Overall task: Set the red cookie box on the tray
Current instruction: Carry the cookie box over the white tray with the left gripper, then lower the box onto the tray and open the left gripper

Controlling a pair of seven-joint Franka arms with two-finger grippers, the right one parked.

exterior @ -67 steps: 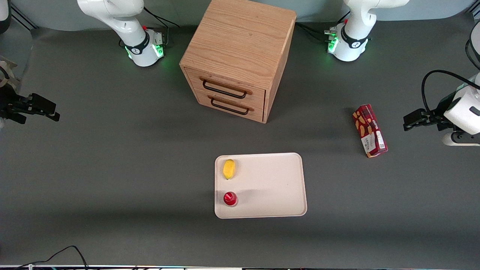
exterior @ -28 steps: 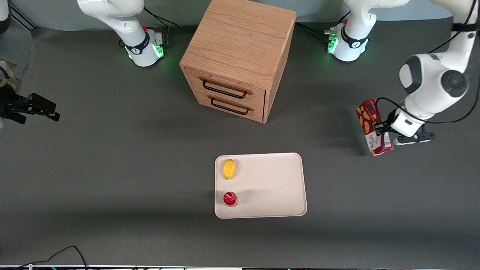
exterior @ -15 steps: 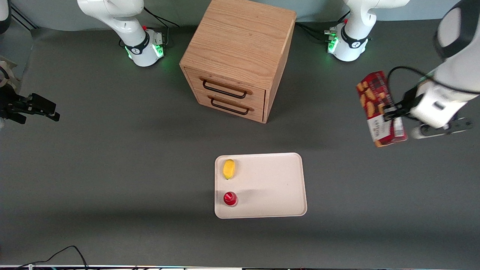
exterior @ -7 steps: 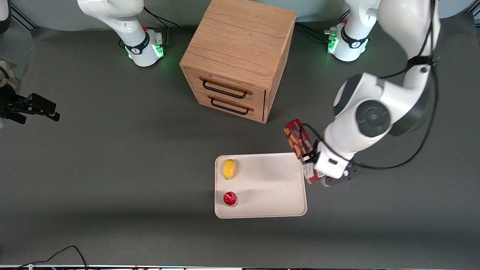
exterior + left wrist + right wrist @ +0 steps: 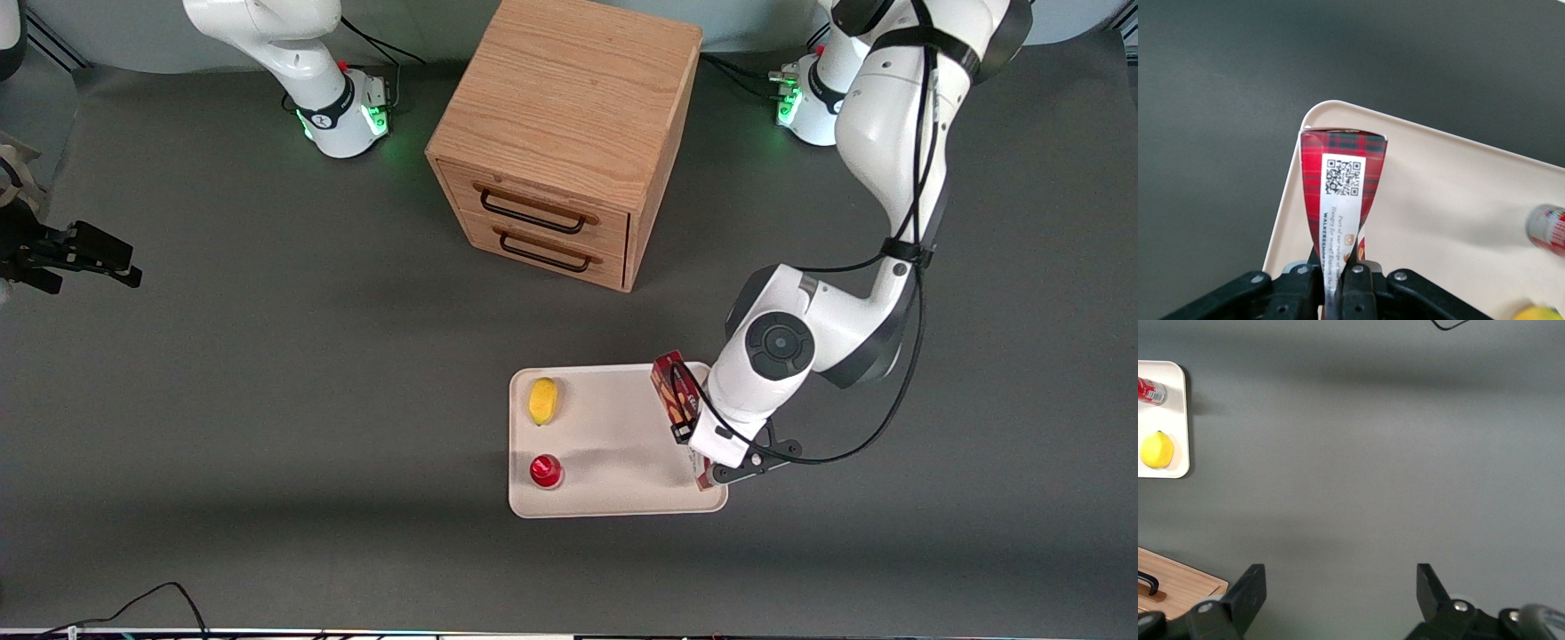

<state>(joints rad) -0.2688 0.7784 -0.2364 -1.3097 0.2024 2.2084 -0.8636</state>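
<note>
The red cookie box [image 5: 669, 389] is a long dark-red box with cookie pictures and a white label panel. My gripper [image 5: 696, 444] is shut on it and holds it over the tray [image 5: 622, 444], by the tray's edge toward the working arm's end. In the left wrist view the box [image 5: 1341, 177] hangs from the shut fingers [image 5: 1361, 287], its QR-code end over the tray's rim [image 5: 1288, 207]. The wrist hides the box's middle in the front view. I cannot tell whether the box touches the tray.
A yellow lemon [image 5: 542, 401] and a small round red object [image 5: 545, 471] lie on the tray toward the parked arm's end. A wooden two-drawer cabinet [image 5: 569, 142] stands farther from the front camera than the tray.
My gripper took the cookie box off the table at the working arm's end, lifted it, and carried it sideways and nearer the front camera to over the tray's edge.
</note>
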